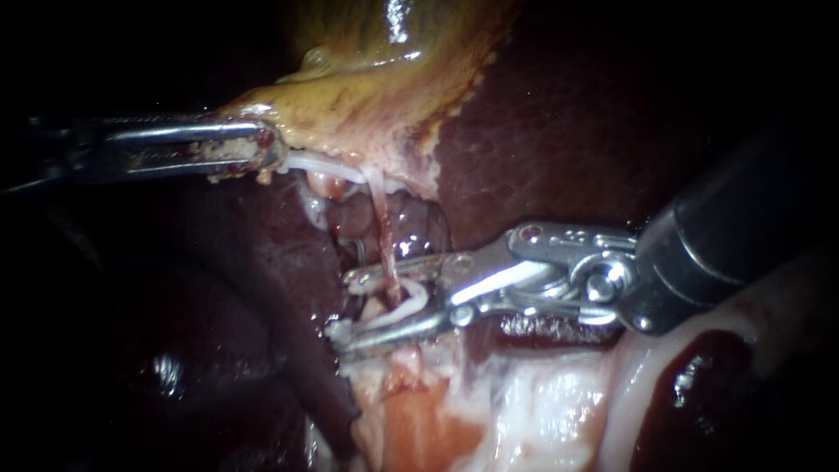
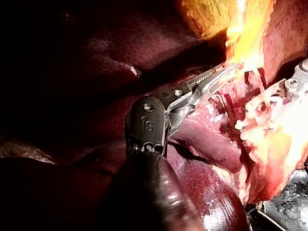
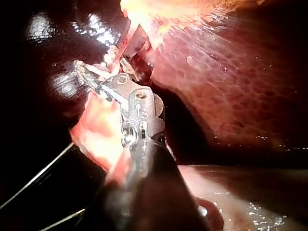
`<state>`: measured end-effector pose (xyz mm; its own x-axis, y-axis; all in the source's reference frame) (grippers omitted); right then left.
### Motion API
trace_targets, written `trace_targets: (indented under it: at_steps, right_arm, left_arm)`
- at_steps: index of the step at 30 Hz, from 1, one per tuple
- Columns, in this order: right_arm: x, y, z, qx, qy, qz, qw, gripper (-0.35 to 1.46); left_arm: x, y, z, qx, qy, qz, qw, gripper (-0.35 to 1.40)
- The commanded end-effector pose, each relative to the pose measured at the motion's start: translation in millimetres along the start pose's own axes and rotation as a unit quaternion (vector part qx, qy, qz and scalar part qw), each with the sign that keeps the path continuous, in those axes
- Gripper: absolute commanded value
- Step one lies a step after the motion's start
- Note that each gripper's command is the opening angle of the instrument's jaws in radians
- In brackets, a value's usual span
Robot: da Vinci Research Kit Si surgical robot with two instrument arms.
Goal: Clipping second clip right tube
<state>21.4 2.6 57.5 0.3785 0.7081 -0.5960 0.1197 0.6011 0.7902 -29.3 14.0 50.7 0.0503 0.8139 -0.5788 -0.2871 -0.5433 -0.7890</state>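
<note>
Two jaws of my right instrument (image 1: 345, 308) stand apart and carry a white clip (image 1: 412, 301) between them, both touching it. The clip's arms straddle the thin pink tube (image 1: 382, 227), which runs down from the gallbladder (image 1: 367, 79) into the gap. The endoscope shows that. From the right wrist the jaws sit against bright tissue and I can also see the tube run down between them at the clip.

My left instrument (image 1: 262, 147) is closed on the gallbladder's lower edge, well apart from the clip. The left wrist view shows its jaws lying together, the tip lost in glaring yellow tissue.

Dark red liver (image 1: 568, 131) lies around the tube, with pale wet tissue (image 1: 542, 402) below the right instrument. The left wrist view alone shows a grey surface (image 2: 288, 202) past the tissue's edge. The right wrist view alone shows thin pale lines (image 3: 36, 180) crossing the dark beside the shaft.
</note>
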Motion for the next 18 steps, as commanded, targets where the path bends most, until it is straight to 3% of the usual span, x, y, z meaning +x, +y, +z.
trace_targets:
  at_steps: [1,7,18]
  right_arm:
    - [0.1,-0.4,0.1,0.003,-0.002,-0.002,1.0000,0.49]
    - [0.6,-1.9,0.4,0.015,0.003,-0.004,0.9999,0.49]
    - [1.1,-2.2,-0.5,0.018,0.004,0.015,0.9997,0.37]
  left_arm:
    - [-0.1,0.0,0.0,0.000,0.000,0.000,1.0000,-0.35]
    - [-0.1,-0.1,-0.2,0.000,0.000,0.000,1.0000,-0.35]
    - [-0.1,-0.1,-0.1,0.000,0.000,0.000,1.0000,-0.35]
